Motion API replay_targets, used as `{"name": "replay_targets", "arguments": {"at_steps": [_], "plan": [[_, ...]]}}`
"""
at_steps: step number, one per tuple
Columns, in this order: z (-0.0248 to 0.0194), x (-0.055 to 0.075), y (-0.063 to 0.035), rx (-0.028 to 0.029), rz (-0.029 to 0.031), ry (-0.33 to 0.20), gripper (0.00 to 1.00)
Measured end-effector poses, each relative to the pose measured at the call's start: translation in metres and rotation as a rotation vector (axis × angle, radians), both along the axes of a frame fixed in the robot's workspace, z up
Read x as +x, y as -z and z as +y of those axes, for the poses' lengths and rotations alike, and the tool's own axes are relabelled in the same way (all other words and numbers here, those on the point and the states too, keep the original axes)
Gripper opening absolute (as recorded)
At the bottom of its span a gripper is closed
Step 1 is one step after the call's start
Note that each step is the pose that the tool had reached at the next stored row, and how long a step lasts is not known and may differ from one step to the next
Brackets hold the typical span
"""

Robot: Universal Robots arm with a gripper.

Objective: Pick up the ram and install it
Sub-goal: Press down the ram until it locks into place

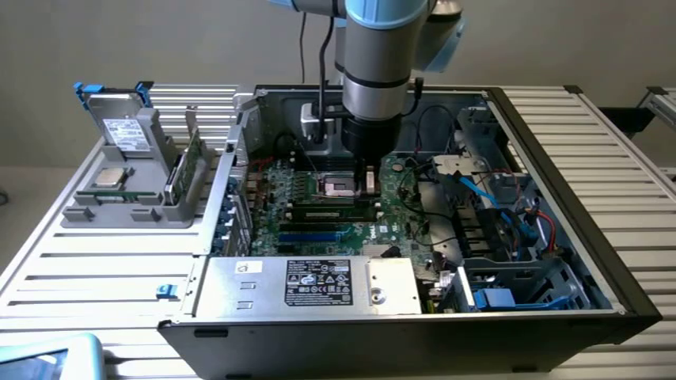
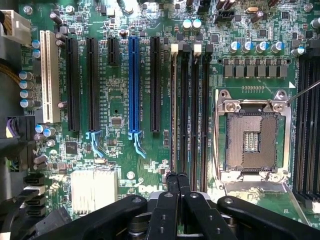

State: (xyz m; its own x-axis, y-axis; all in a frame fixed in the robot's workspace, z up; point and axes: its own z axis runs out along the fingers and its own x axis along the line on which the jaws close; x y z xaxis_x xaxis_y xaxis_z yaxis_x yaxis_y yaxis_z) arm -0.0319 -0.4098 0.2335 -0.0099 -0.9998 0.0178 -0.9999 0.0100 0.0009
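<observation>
The pincer [image 2: 177, 182] is clenched and empty just beside the processor socket [image 2: 251, 141], fingertips together over the memory slots [image 2: 189, 107], apparently pressing there.

White letters "DELL" [image 2: 145, 188] read on the green motherboard [image 2: 120, 100], low in the wrist view just above the black fingers. Fine white print runs beside the expansion slots, too small to read. In the exterior view, lower centre, a black label [image 1: 317, 282] on the silver power supply [image 1: 243, 286] carries white text, illegible.
</observation>
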Motion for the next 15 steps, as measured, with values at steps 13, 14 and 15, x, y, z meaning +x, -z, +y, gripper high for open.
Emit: {"name": "replay_targets", "arguments": {"at_steps": [13, 14, 15], "plan": [[0.0, 0.0, 0.0053, -0.0087, 0.0, 0.0, 0.11], [0.0, 0.0, 0.0055, -0.0091, 0.0, 0.0, 0.11], [0.0, 0.0, 0.006, -0.01, -0.0001, 0.0, 0.11]]}}
